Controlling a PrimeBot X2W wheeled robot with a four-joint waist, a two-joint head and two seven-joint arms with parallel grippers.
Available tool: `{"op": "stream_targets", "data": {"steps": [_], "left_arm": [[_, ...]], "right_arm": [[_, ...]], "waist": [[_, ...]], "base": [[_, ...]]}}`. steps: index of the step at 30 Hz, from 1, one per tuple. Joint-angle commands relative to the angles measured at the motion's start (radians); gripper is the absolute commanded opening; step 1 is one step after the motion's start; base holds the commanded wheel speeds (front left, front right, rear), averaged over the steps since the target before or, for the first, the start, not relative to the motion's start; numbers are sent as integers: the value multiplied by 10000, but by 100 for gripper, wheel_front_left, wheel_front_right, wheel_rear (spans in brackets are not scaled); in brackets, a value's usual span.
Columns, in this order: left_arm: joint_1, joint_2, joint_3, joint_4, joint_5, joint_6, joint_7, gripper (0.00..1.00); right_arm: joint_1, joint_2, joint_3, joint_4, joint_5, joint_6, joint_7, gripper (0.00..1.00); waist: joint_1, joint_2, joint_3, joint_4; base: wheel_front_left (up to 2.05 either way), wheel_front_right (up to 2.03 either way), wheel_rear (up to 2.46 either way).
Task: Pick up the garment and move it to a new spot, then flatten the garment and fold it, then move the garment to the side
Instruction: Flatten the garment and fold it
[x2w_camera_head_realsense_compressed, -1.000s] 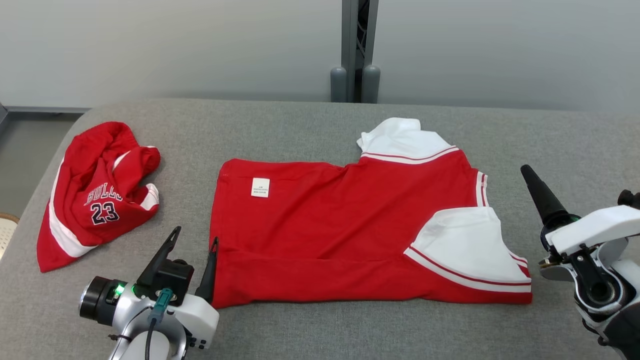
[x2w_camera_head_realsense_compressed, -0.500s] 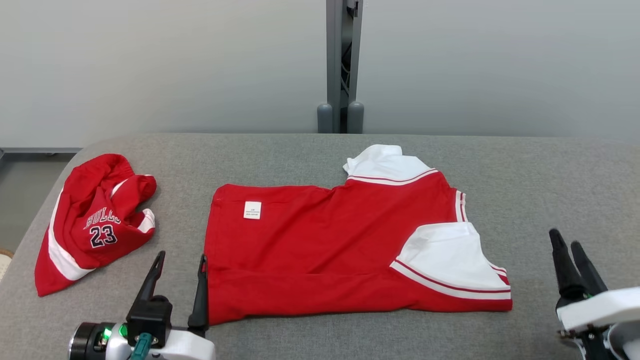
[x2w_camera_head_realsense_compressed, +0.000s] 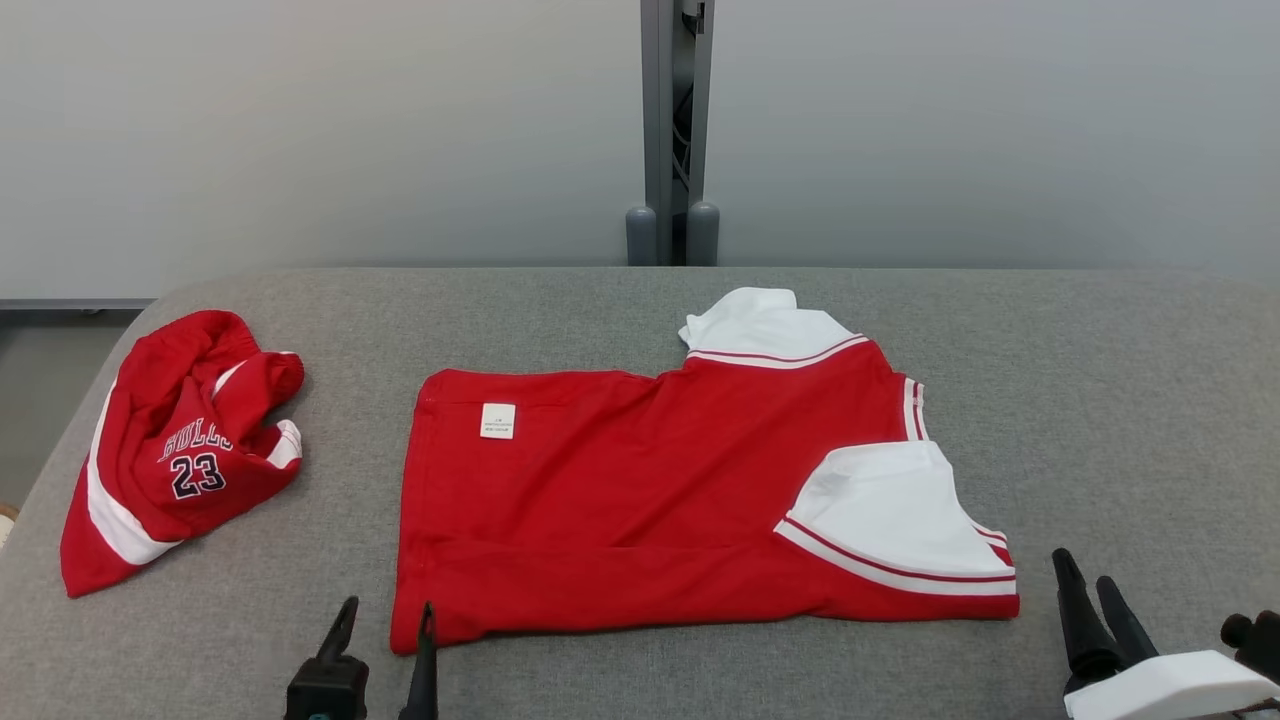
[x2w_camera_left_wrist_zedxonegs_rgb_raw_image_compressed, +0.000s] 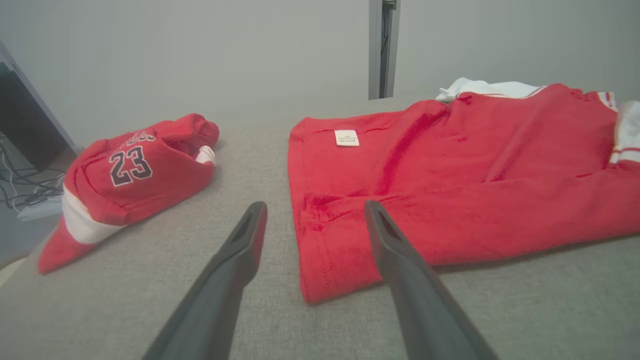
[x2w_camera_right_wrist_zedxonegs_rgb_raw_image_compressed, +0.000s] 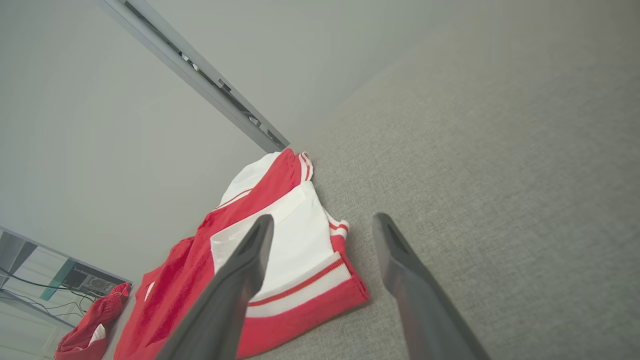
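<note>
The garment (x2w_camera_head_realsense_compressed: 650, 500) is a red shirt with white sleeves. It lies flat and folded over in the middle of the grey table (x2w_camera_head_realsense_compressed: 1100, 380), a small white label facing up. My left gripper (x2w_camera_head_realsense_compressed: 389, 605) stands open at the garment's near left corner, one finger beside the hem; the left wrist view has that gripper (x2w_camera_left_wrist_zedxonegs_rgb_raw_image_compressed: 315, 205) astride the corner of the garment (x2w_camera_left_wrist_zedxonegs_rgb_raw_image_compressed: 450, 200) with nothing gripped. My right gripper (x2w_camera_head_realsense_compressed: 1084, 567) is open and empty, apart from the near right sleeve. In the right wrist view its fingers (x2w_camera_right_wrist_zedxonegs_rgb_raw_image_compressed: 324, 217) point past the garment (x2w_camera_right_wrist_zedxonegs_rgb_raw_image_compressed: 300, 225).
A crumpled red garment marked 23 (x2w_camera_head_realsense_compressed: 180, 450) lies at the table's left end, also seen as the red heap (x2w_camera_left_wrist_zedxonegs_rgb_raw_image_compressed: 135, 170). A grey post (x2w_camera_head_realsense_compressed: 672, 130) stands behind the table's far edge. Bare table stretches to the right of the shirt.
The head camera has tilted, shifting the whole picture. Both grippers have drawn back toward me, low in view. The right gripper has turned its fingers forward. The garment lies as before.
</note>
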Motion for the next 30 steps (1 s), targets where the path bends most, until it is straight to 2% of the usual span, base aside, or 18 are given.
{"op": "stream_targets", "data": {"steps": [1,7,12,17,21,24,27,30], "left_arm": [[-87,-12,11,274,-113,-112,-2,100],[-551,-100,67,2120,-873,-805,-3,100],[-1114,-169,282,3510,-2555,-1642,-3,100],[-1577,-164,-432,4397,-4406,-2184,-2,100],[-1916,-188,-1180,4639,-5709,-2374,59,100],[-2147,-170,-1378,4714,-6569,-2417,30,100],[-2300,-186,-1693,4502,-7958,-2408,179,100],[-2376,-188,-2052,4389,-8559,-2415,130,100]], "right_arm": [[-89,-7,74,129,54,0,23,100],[-290,135,461,729,367,0,109,100],[-470,226,738,1014,578,0,64,100],[-667,171,1076,1230,719,0,43,100],[-827,106,1203,1327,873,0,8,100],[-938,62,1275,1375,932,0,-16,100],[-1063,54,1334,1422,1017,0,-11,100],[-1152,45,1418,1504,1078,0,-14,100]], "waist": [[0,-1,28,9],[0,-1,155,40],[0,-1,257,3],[0,-1,382,-40],[0,-1,557,-43],[0,-1,701,-30],[0,-1,843,-21],[0,-1,938,20]], "base": [[0,0,0],[0,0,0],[0,0,0],[0,0,0],[0,0,0],[0,0,0],[0,0,0],[0,0,0]]}}
